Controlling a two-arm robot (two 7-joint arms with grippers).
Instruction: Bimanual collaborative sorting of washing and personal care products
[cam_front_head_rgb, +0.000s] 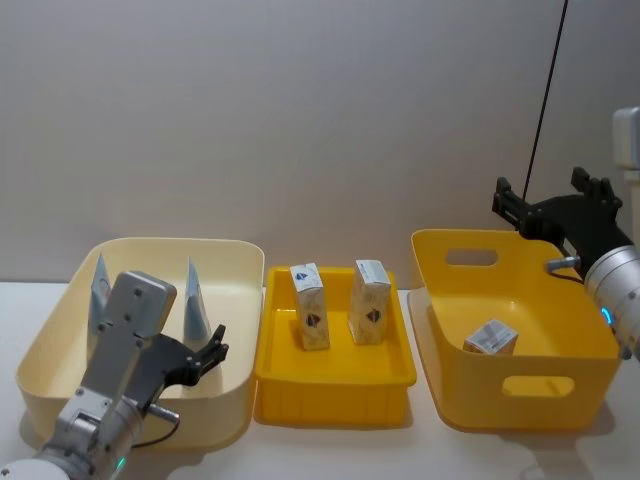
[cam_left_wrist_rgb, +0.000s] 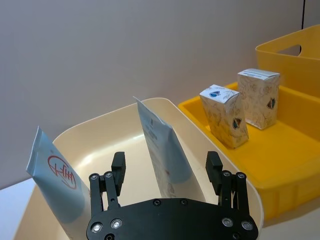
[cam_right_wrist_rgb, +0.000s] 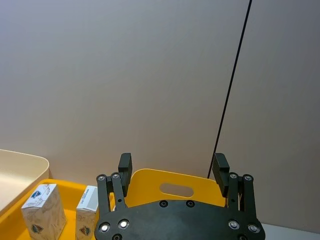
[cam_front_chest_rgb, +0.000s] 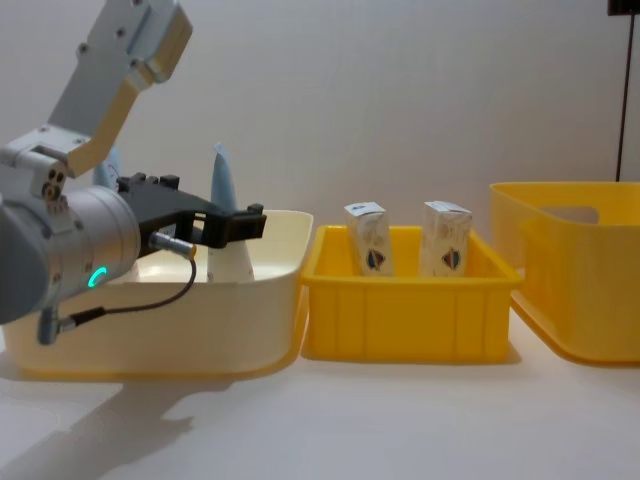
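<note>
We judge sorting underway: tubes (cam_front_head_rgb: 196, 300) stand in the cream tub (cam_front_head_rgb: 150, 270), one carton (cam_front_head_rgb: 490, 337) lies in the yellow tub (cam_front_head_rgb: 470, 405), and two cartons (cam_front_head_rgb: 310, 306) wait in the tray (cam_front_head_rgb: 335, 395). Our left gripper (cam_front_head_rgb: 210, 355) and right gripper (cam_front_head_rgb: 545, 198) hover, jaws spread and empty.

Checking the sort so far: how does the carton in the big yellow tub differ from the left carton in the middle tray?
The carton in the big yellow tub lies on its side; the left carton in the middle tray stands upright. The first is alone in its deep handled tub; the second shares a shallow tray with another upright carton. Both are small printed cartons.
</note>
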